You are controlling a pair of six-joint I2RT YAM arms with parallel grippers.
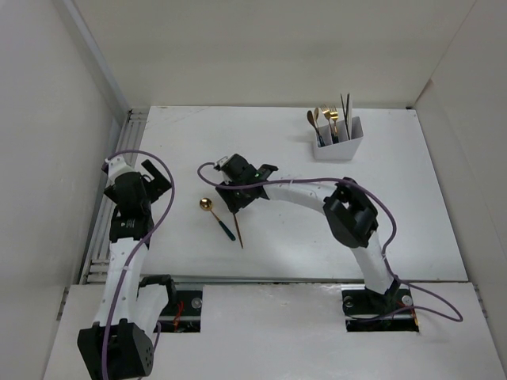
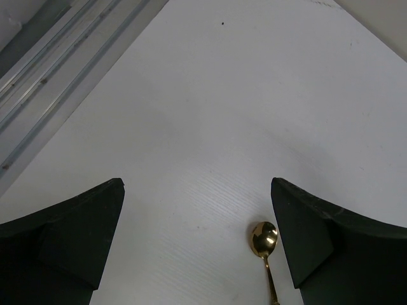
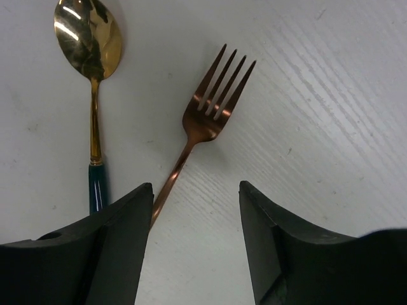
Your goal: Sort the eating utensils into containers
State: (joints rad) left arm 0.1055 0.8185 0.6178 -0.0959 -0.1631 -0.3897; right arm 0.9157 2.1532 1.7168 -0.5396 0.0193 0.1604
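Viewing the right wrist feed, I see the right claw (image 3: 194,190) spread wide above the copper fork (image 3: 213,108), whose handle runs in between the jaws, ungripped. The gold spoon (image 3: 89,38) lies just beside it, left of the worktop (image 1: 396,222) centre. The left claw (image 2: 197,190) hangs near the left edge, jaws apart. The white box (image 1: 339,149) at the far right corner holds upright cutlery (image 1: 333,119).

In the right wrist view the copper fork (image 3: 213,108) loses its handle end behind the jaws of the right gripper (image 3: 196,190) — so does the teal-handled spoon (image 3: 89,44). The utensils (image 1: 333,117) in the white box (image 1: 341,149) are too small to count.
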